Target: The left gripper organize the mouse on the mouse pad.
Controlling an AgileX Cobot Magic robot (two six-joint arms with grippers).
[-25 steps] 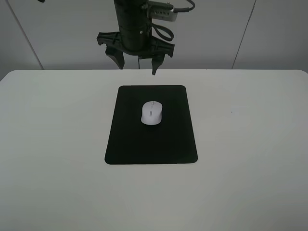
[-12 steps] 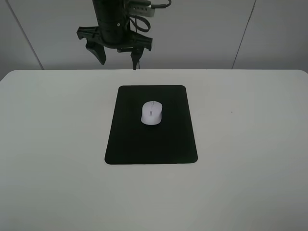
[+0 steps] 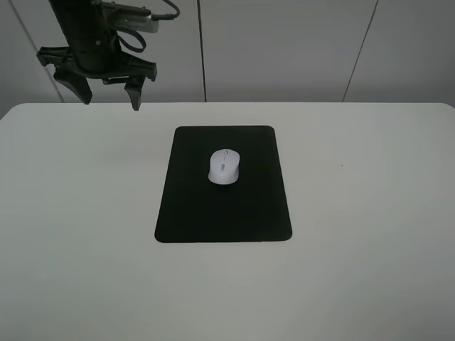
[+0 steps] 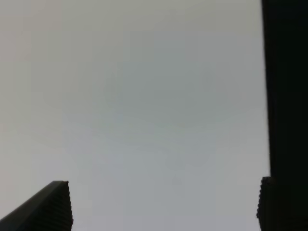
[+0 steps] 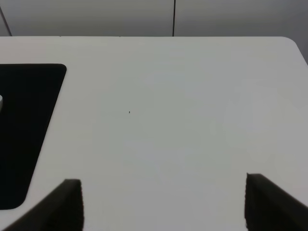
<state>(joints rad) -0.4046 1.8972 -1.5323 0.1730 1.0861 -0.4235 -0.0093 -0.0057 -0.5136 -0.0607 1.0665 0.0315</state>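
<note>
While mouse (image 3: 225, 167) sits on mouse pad (image 3: 192, 213), left hand (image 3: 109, 96) raised, spread

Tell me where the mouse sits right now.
In the exterior high view the mouse rests on the mouse pad, in its far half near the middle, well apart from the left gripper raised at upper left.

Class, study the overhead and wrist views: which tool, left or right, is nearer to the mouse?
Probably the left. The left tool hangs open above the table's far-left edge, well clear of the mouse. The right tool appears only in its wrist view, open, with the mouse pad off to one side.
</note>
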